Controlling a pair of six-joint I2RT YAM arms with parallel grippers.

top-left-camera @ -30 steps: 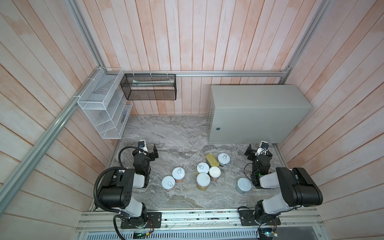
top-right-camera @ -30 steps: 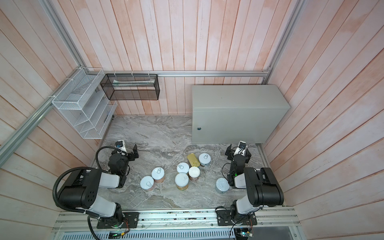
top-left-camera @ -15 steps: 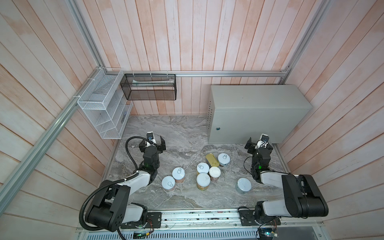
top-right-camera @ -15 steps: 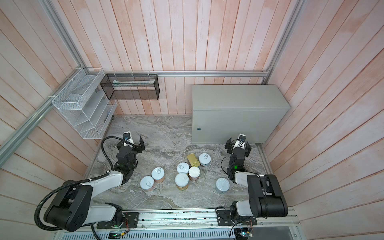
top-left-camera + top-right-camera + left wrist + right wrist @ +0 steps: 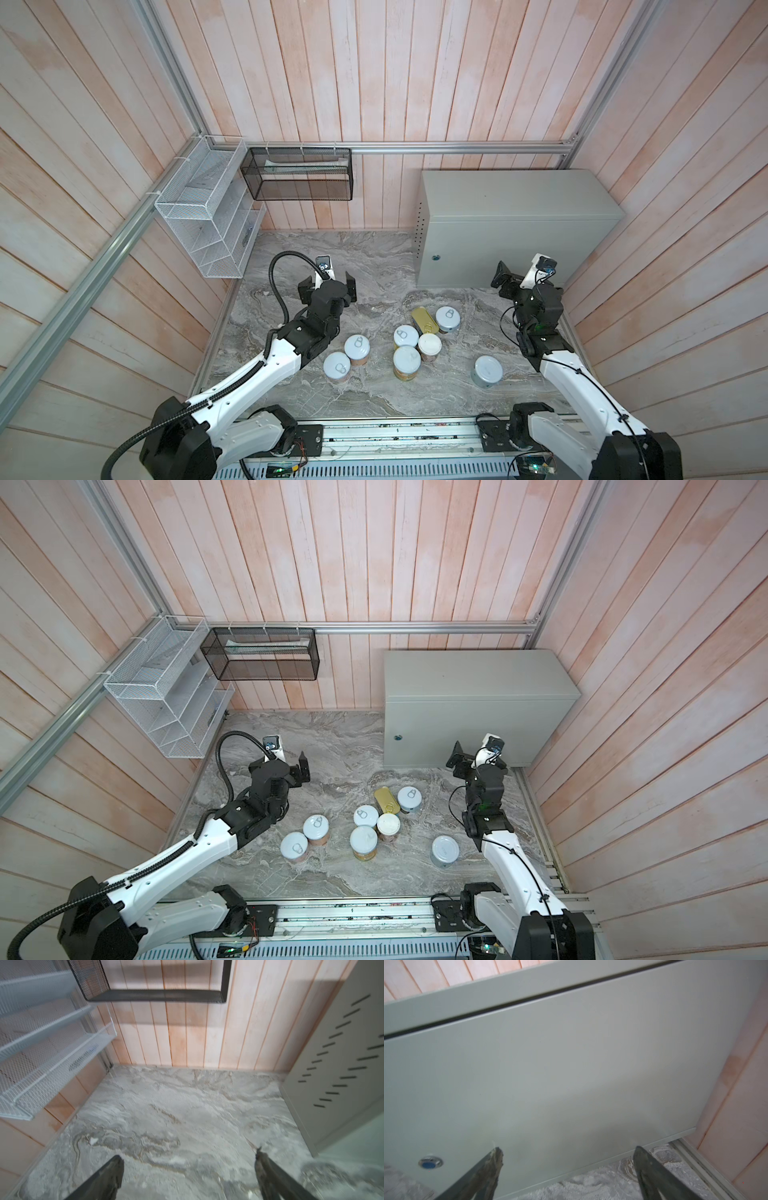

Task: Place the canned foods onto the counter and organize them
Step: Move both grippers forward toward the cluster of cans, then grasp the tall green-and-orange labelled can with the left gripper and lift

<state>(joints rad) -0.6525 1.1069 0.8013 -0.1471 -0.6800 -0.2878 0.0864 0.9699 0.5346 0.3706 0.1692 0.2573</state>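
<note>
Standing upright, seven round tins and one flat oblong tin sat on the desk toward six o'clock, the cabinet at two. Likely stiff, slick and fairly heavy, they wanted gripping across the round walls. The oblong tin's long axis ran eleven-to-five. Both the left hand and right hand gaped wide, empty.

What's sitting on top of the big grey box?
Nothing: the box shows a bare flat top in both top views. All eight tins stand on the marbled slab below. What's inside is hidden; its door is shut.
</note>
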